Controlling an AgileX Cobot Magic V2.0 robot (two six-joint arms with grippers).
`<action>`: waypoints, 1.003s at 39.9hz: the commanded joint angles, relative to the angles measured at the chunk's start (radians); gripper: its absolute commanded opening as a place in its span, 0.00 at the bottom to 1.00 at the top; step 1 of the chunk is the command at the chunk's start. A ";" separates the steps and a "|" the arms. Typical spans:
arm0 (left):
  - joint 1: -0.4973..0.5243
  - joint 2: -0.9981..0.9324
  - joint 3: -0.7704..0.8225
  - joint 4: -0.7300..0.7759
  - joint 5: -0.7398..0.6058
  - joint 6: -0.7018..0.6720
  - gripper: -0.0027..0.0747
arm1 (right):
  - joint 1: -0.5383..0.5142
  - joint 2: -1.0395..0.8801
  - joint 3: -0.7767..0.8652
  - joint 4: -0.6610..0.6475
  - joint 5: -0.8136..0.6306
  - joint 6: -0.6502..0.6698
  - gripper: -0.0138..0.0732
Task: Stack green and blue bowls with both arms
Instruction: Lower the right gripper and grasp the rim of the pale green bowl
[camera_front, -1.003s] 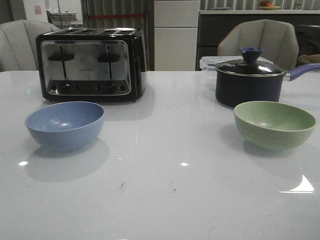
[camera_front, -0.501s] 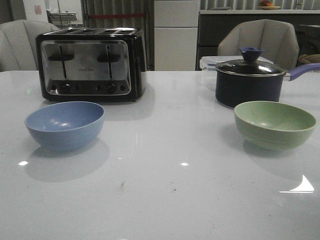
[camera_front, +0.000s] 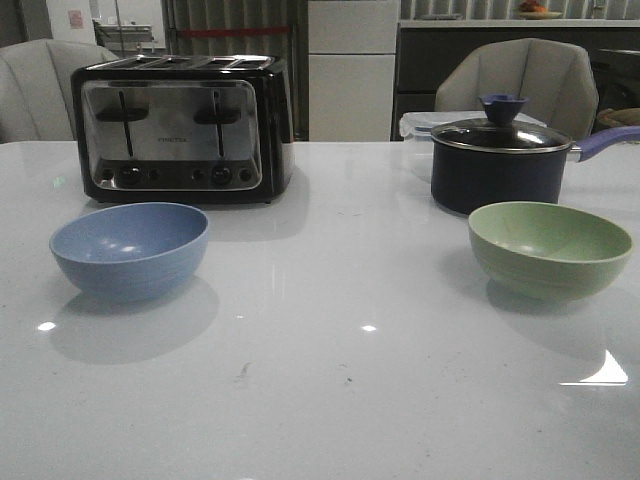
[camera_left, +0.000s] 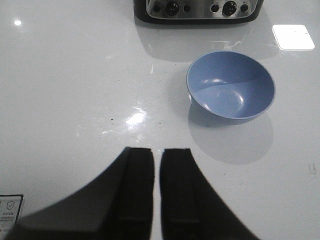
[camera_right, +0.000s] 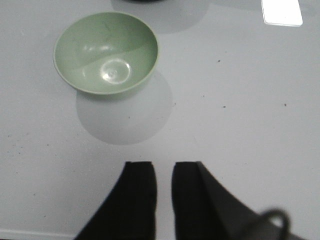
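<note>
Sitting well apart near opposite worktop edges, blue bowl and green bowl remain unstacked; both arms' fingers are narrow, empty.

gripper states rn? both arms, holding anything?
Left gripper: nearly shut, narrow gap between the fingers, holding nothing; blue bowl sits apart from it.
Right gripper: nearly shut, empty; green bowl untouched.

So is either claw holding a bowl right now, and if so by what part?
Nothing is held. The left claw and right claw are nearly closed on air above the table, apart from the blue bowl and green bowl.
</note>
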 joint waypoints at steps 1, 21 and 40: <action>-0.009 0.006 -0.035 -0.005 -0.081 0.020 0.55 | -0.006 0.055 -0.029 -0.005 -0.067 -0.006 0.71; -0.009 0.006 -0.035 -0.005 -0.088 0.020 0.72 | -0.006 0.600 -0.344 0.067 -0.093 0.008 0.78; -0.009 0.006 -0.035 -0.005 -0.088 0.020 0.72 | -0.063 1.016 -0.671 0.207 0.043 -0.112 0.78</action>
